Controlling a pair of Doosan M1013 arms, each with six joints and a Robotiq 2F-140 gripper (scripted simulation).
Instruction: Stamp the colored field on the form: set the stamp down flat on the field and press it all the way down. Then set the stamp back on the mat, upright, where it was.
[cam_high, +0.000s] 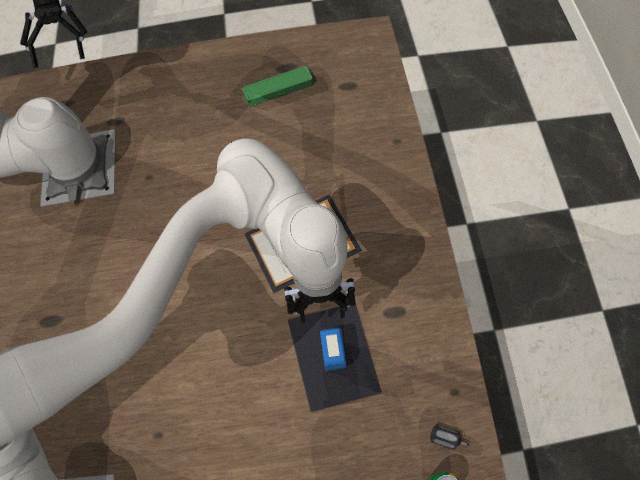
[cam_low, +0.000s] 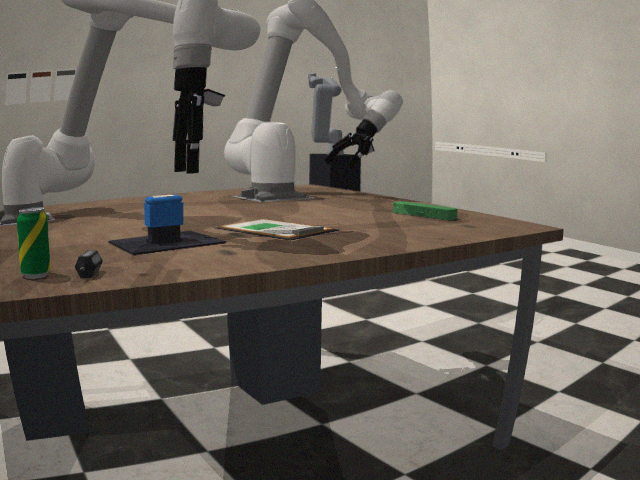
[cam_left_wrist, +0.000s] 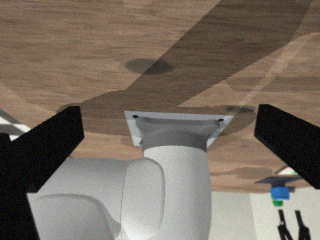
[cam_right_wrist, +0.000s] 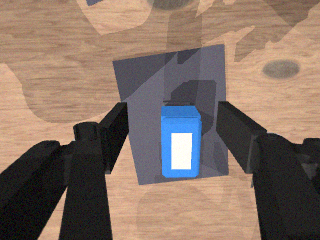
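Observation:
The blue stamp (cam_high: 333, 356) (cam_low: 163, 211) (cam_left_wrist: 280, 193) (cam_right_wrist: 181, 150) stands upright on the dark mat (cam_high: 356, 382) (cam_low: 199, 240) (cam_right_wrist: 145, 100). The form (cam_high: 268, 258) (cam_low: 294, 227) lies beyond the mat, partly covered by the right arm in the top view. Its green field (cam_low: 262, 226) shows in the exterior view. My right gripper (cam_high: 322, 316) (cam_low: 186, 169) (cam_right_wrist: 172, 116) points down, partly open and empty, high above the stamp. In its wrist view the stamp shows between and below the fingers. My left gripper (cam_high: 58, 60) (cam_low: 340, 162) (cam_left_wrist: 169, 121) is wide open and empty, far from the stamp.
A green block (cam_high: 278, 85) (cam_low: 424, 210) lies beyond the form. A small dark object (cam_high: 446, 436) (cam_low: 88, 264) and a green and yellow can (cam_high: 443, 477) (cam_low: 33, 242) are past the mat's other side, near the table edge.

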